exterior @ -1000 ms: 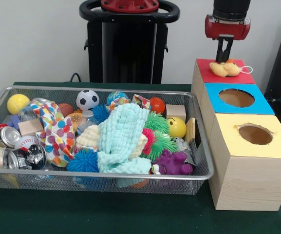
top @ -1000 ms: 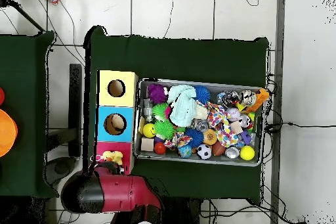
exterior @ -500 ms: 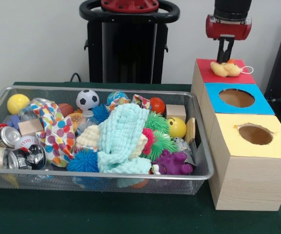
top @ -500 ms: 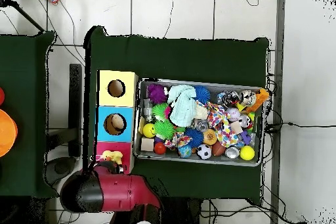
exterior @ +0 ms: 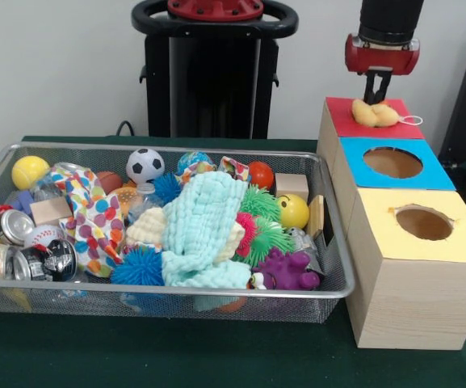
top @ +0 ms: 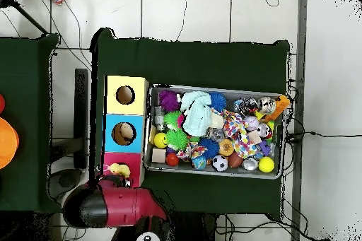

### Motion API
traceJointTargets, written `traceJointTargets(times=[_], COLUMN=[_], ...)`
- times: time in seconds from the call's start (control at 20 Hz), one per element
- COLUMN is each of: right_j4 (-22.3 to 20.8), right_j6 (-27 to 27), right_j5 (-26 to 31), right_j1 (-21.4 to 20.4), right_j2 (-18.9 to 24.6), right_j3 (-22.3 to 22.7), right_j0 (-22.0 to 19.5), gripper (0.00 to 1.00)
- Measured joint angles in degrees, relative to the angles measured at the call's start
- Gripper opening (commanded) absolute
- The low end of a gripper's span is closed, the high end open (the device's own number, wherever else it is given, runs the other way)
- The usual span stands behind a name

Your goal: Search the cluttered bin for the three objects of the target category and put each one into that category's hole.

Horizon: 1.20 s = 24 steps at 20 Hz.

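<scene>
A yellow plush toy (exterior: 375, 112) with a white loop lies on top of the red box (exterior: 342, 109) at the far right, covering the spot where its hole would be. My gripper (exterior: 376, 98) points straight down just behind the toy, its dark fingers drawn close together. In the overhead view the toy (top: 119, 170) shows on the red box (top: 113, 159), just past the red arm (top: 117, 206), which hides the gripper. The wire bin (exterior: 168, 148) is packed with balls, spiky toys, cans and cloths.
A blue box (exterior: 426, 174) and a yellow box (exterior: 459, 242), each with a round hole, stand in a row nearer than the red one. The bin (top: 212, 87) lies beside this row. A mint cloth (exterior: 204, 230) covers the bin's middle.
The gripper has shifted slightly right and away from the front camera, and the plush toy has shifted a little with it. In the overhead view the arm has hardly moved.
</scene>
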Motion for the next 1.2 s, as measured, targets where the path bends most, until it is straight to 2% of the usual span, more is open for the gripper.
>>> traceJointTargets(times=[0.65,1.2], right_j4=[0.34,0.38], right_j6=[0.00,0.00], right_j5=[-5.59,-6.40], right_j1=[4.51,5.16], right_j2=[-0.45,0.08], right_j3=[-0.03,-0.01], right_j0=[1.01,-0.35], gripper=[0.00,0.00])
